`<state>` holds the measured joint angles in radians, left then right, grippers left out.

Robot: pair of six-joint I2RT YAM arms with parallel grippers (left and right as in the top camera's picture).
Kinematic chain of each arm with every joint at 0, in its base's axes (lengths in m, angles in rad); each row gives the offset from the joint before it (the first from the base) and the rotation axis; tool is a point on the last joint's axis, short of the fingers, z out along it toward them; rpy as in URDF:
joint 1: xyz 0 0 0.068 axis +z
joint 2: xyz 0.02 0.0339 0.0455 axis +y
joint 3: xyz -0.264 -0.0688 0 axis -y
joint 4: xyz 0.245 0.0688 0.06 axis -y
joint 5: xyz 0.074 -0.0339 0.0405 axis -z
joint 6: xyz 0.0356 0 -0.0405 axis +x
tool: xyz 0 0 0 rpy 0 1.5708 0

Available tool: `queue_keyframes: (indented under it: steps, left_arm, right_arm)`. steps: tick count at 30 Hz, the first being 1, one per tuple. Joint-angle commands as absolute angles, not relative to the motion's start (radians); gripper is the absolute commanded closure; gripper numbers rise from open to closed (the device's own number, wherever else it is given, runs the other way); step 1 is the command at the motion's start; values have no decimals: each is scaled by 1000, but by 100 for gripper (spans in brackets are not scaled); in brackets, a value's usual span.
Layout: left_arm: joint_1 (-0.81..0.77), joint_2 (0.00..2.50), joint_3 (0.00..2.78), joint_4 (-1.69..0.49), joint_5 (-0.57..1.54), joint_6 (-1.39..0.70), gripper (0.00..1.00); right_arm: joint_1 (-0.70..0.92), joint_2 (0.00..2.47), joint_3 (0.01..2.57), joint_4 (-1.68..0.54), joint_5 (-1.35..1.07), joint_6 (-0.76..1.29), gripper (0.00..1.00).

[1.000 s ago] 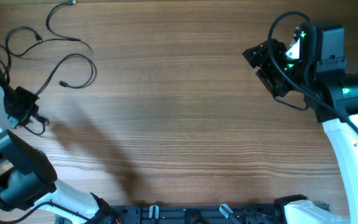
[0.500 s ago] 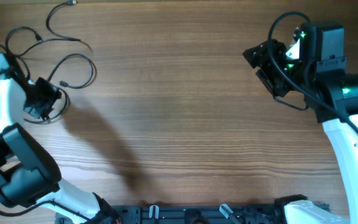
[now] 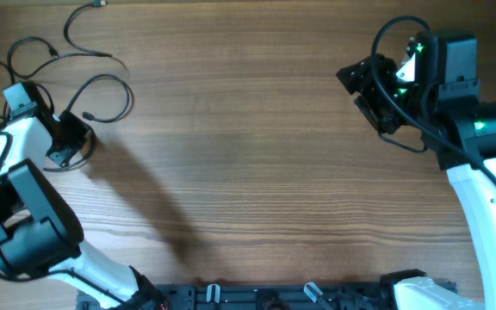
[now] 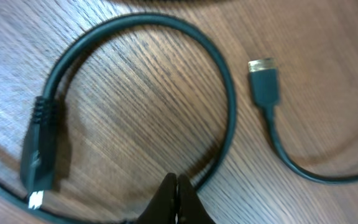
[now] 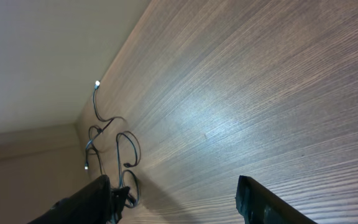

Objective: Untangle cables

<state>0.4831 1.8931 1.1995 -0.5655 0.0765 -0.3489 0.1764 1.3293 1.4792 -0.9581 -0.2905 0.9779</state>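
The left tool is resting with its fingers pressed together, tips meeting right at the near edge of a round loop in the cables; whether the cord is pinched between them cannot be told. A second ago this tool was sitting nearer the robot and further out to the left, with its fingers partly apart; since then it has been swinging in toward the cables and closing. The left arm is bending sharply, its white forearm rising from the dark elbow and hooking over so that the wrist is pointing down at the bench. The cables are lying on the bench around and just beyond the left tool, curling away from it toward the far edge. Beside the left tool's tips, a gold-tipped plug is lying to one side of the loop, and a ribbed black plug is lying on the other. The right tool is hanging well apart from the left tool, across the bench, its fingers spread and gripping nothing, and the right arm is staying where it was, raised and angled toward the cables.
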Motion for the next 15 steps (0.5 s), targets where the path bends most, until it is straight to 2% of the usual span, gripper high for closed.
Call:
queue_keyframes:
  steps: [1,9,15]
  left_arm:
    - [475,1950,1195,-556,66,-317,96]
    - [475,1954,1195,-757,80,-322,96]
    - [476,1954,1195,-907,-117,-441,96]
  right_arm:
    - [173,1320,1490,-962,-281,971,34]
    - [173,1320,1490,-963,-289,971,34]
    - [173,1320,1490,-982,-314,969,34]
